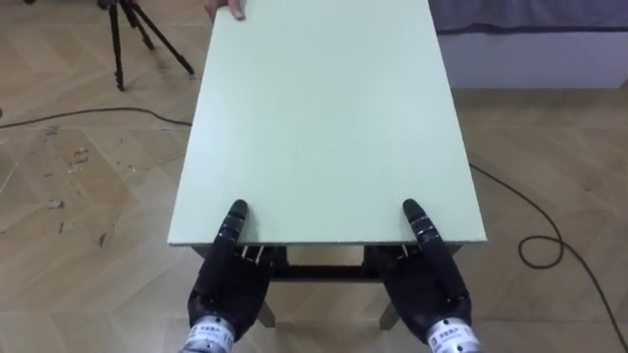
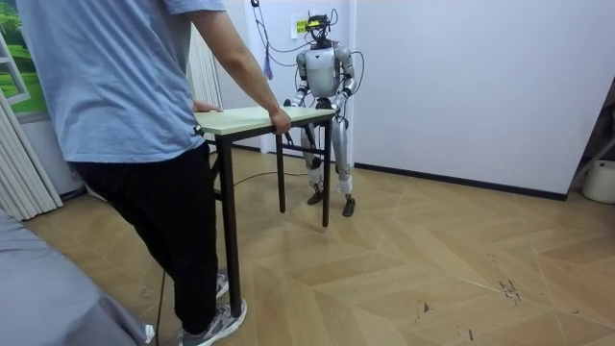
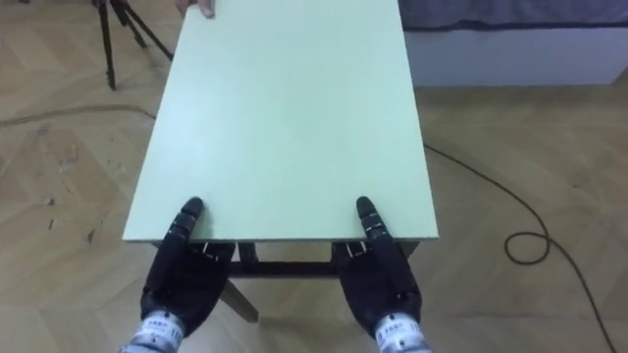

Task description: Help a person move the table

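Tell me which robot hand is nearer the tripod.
Left. The left hand holds the near edge of the table at its left corner, on the side where the tripod stands. The right hand holds the right corner, on the side away from it.

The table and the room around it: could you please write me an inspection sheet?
Surface: table top bare, pale green.
Job's things: table, with a person's hand on its far edge.
Clutter: tripod on the floor, far left.
Hands: left hand and right hand at the near edge's corners.
Cables: dark cable loops on the floor, right.
Surroundings: wood floor, white wall.
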Robot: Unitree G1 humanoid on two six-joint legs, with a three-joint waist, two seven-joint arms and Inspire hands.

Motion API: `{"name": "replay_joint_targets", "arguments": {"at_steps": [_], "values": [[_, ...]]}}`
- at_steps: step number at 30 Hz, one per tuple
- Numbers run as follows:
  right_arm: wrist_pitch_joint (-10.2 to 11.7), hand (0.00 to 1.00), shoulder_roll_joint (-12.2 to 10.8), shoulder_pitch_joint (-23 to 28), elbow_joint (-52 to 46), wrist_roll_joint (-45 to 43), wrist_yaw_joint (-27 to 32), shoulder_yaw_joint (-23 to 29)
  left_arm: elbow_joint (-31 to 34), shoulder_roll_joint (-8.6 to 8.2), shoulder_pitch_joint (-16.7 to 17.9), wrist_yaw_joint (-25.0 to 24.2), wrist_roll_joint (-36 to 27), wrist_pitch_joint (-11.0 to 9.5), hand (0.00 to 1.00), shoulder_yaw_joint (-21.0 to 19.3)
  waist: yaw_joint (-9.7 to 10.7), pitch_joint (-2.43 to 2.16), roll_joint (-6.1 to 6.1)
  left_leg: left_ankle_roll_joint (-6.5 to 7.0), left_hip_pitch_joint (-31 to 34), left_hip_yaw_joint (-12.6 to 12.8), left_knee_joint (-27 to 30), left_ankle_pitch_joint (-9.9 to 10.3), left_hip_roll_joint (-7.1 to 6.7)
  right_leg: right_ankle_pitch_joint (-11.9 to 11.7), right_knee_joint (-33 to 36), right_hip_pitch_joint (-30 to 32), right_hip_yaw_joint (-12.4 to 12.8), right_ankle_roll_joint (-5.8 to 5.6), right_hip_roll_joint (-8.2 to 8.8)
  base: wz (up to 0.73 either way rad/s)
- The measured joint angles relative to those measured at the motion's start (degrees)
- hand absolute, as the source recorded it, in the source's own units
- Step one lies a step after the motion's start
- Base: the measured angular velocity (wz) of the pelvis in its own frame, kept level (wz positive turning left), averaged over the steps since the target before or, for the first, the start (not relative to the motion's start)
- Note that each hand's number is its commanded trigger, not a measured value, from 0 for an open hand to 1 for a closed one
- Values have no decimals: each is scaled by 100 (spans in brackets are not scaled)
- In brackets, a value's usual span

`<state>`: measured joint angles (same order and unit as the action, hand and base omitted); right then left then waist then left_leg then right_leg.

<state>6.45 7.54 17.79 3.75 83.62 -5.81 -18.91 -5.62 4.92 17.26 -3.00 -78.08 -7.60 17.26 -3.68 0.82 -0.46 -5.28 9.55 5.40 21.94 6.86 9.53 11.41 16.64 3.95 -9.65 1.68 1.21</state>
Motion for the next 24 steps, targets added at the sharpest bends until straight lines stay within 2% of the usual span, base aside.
{"name": "replay_joint_targets", "arguments": {"at_steps": [1, 2, 3, 4, 5, 6, 7, 9, 10, 11, 12, 13, 14, 15, 16, 17, 19, 20, 22, 23, 24], "values": [[9, 100, 11, -1, 0, 44, -12, -5, 1, 3, -30, -2, 1, -7, 100, 23, -4, -4, 8, -12, 202, -148, 204, -8, 76, 30, 24, 79, -11, 97, -91, 6], [12, 100, 25, 0, 0, 61, -12, -6, 0, 17, -35, -2, 14, -18, 100, 36, -9, -5, 11, -38, 291, -161, 306, -30, 135, 24, 62, 135, -39, 143, -139, 0], [32, 100, 43, 23, -1, 93, -14, -14, 1, 26, -25, -1, 14, -47, 100, 84, -88, -5, 6, -112, 436, -128, 569, -86, 240, 61, 160, 287, -77, 253, -187, -28], [54, 100, 106, 25, -4, 95, -29, -39, 4, 6, 26, 3, 9, -90, 100, 122, -176, 1, 7, -36, 669, -87, 1339, -15, 338, 115, 287, 381, -163, 356, -146, -50], [53, 100, 110, 22, -4, 92, -23, -69, 8, 2, 86, 1, -19, -136, 100, 115, -239, 0, 19, 0, 755, -71, 1938, 15, 360, 124, 336, 391, -209, 391, -146, -81], [51, 100, 191, 23, -3, 92, -19, -141, 98, -12, 261, 0, -122, -163, 100, 138, -306, -8, 86, 40, 789, -102, 3009, 62, 372, 116, 347, 358, -336, 446, -196, -52], [87, 100, 212, 25, -2, 96, -53, -153, 139, 26, 316, -41, -165, -163, 100, 183, -210, 16, 152, 44, 777, -151, 3668, 82, 302, 105, 359, 317, -481, 492, -274, -16], [150, 100, 223, 28, -2, 107, -85, -178, 150, 61, 304, -101, -143, -163, 100, 196, -8, 32, 172, 39, 616, -248, 3882, 81, 181, 121, 540, 498, -628, 551, -358, 37], [174, 100, 226, 21, -2, 105, -136, -176, 150, 71, 301, -170, -131, -162, 100, 196, -7, 62, 226, 12, 366, -272, 3626, 139, 174, 112, 706, 650, -630, 579, -431, 13], [199, 100, 220, 13, -2, 101, -156, -188, 150, 77, 288, -193, -124, -162, 100, 196, -2, 73, 242, -40, 220, -284, 3426, 452, 166, 109, 804, 753, -630, 585, -442, -8], [233, 100, 209, -10, -2, 101, -189, -173, 150, 92, 232, -206, -124, -160, 100, 194, 0, 100, 272, -136, 5, -272, 2932, 977, 134, 99, 1013, 979, -614, 596, -417, -6], [237, 100, 213, -44, -2, 108, -248, -145, 150, 96, 170, -229, -129, -159, 100, 194, 10, 119, 332, -94, -224, -258, 2389, 1484, 85, 47, 1099, 1194, -635, 596, -403, -6], [236, 100, 209, -78, -2, 109, -257, -131, 150, 98, 127, -240, -127, -164, 100, 194, 18, 118, 377, -77, -290, -264, 2126, 1689, 82, 3, 1124, 1309, -658, 598, -402, 0], [237, 100, 184, -163, -2, 107, -258, -104, 139, 104, -13, -238, -128, -167, 100, 201, 26, 125, 475, -34, -321, -266, 1664, 2004, 81, -134, 1129, 1541, -712, 586, -397, 0], [226, 100, 146, -254, 11, 94, -259, -15, 108, 106, -151, -229, -139, -188, 100, 199, 32, 135, 524, 82, -272, -202, 1325, 2191, 59, -311, 1123, 1775, -785, 577, -357, 3], [220, 100, 117, -283, 24, 80, -259, -3, 89, 112, -211, -218, -142, -200, 100, 201, 35, 131, 528, 158, -206, -136, 1239, 2234, 33, -385, 1110, 1876, -806, 562, -313, 0], [153, 100, 35, -277, 152, 1, -314, 104, -72, 102, -292, -207, -173, -215, 100, 199, 36, 120, 508, 416, -26, 62, 1186, 2107, -169, -760, 935, 1974, -811, 471, -119, -6], [93, 100, 20, -258, 160, -40, -348, 153, -72, 96, -261, -208, -174, -214, 100, 201, 49, 121, 512, 470, 6, 83, 1184, 2058, -243, -853, 862, 1973, -813, 452, -64, -6], [-45, 100, -29, -157, 248, -99, -431, 233, -156, 57, -164, -214, -169, -197, 100, 211, 191, 118, 498, 694, 85, 107, 1093, 1807, -552, -1244, 598, 1935, -734, 323, 183, 12], [-79, 100, -31, -109, 254, -99, -431, 243, -216, 42, -143, -234, -172, -189, 100, 216, 225, 117, 489, 751, 76, 120, 1048, 1739, -627, -1358, 522, 1902, -695, 276, 235, 11], [-135, 100, -18, -31, 255, -115, -434, 246, -253, 30, -74, -246, -185, -184, 100, 217, 263, 94, 449, 859, 84, 205, 942, 1622, -744, -1565, 388, 1891, -580, 140, 324, 0]]}}
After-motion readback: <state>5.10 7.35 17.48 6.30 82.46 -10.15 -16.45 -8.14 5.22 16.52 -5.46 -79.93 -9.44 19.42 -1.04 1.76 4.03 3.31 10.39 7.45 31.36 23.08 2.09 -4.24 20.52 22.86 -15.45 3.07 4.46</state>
